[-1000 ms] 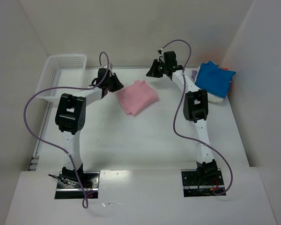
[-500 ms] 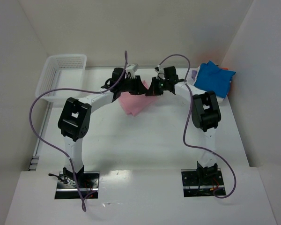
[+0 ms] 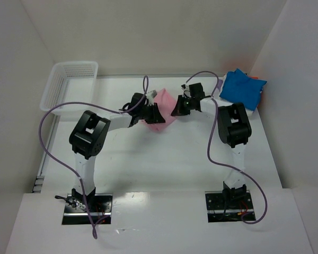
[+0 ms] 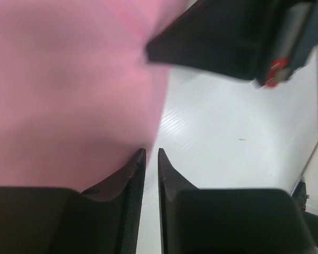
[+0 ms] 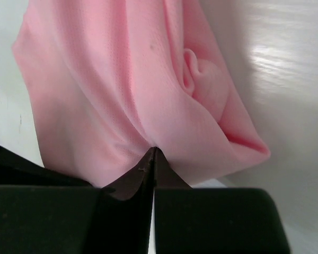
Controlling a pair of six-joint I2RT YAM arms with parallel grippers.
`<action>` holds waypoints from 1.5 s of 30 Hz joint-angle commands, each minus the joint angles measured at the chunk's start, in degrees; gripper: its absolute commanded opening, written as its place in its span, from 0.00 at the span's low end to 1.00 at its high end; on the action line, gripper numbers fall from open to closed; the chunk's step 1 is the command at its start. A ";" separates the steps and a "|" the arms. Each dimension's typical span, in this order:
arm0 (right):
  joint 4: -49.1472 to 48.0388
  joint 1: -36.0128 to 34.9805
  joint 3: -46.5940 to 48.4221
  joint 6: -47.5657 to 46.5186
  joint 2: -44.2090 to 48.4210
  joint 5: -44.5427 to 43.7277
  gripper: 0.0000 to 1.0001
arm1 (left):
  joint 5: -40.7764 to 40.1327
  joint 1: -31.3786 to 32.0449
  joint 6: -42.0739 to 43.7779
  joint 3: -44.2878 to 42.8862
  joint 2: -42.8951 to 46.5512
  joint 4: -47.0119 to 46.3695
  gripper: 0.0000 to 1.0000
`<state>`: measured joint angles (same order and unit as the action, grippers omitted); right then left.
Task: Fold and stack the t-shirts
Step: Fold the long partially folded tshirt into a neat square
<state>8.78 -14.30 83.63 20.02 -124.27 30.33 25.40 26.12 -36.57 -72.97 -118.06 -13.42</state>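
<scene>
The light pink t-shirt [image 3: 164, 100] sits bunched near the middle of the bench [image 3: 164, 153], between the two hands, which face each other across it. The right hand [image 5: 152, 151] is clamped on the shirt, its fingers pressed tight together with the cloth's creases running down into the tips. The left hand [image 4: 150, 154] has its fingers drawn almost together, a thin slit between them, right at the shirt's edge; whether any cloth is nipped there I cannot tell. A bright blue t-shirt [image 3: 243, 87] lies folded at the far right corner, and a white mesh basket [image 3: 77, 64] stands at the far left
</scene>
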 commanded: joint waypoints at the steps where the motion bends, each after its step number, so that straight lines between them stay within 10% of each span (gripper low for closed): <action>1: -2.27 1.20 -1.18 0.11 4.35 -2.12 0.01 | -2.03 -0.11 -1.13 1.77 0.61 -0.38 0.22; 17: -2.02 2.71 0.05 -0.42 11.16 -7.39 0.51 | -10.55 -0.11 -0.33 4.16 4.62 13.39 0.18; 45: -6.23 2.99 -10.58 2.84 14.93 -2.03 0.66 | -23.21 -5.56 7.95 5.38 14.46 31.55 0.29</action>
<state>6.79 -10.76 74.08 22.18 -114.50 26.87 2.14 20.65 -31.06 -66.59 -106.13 16.72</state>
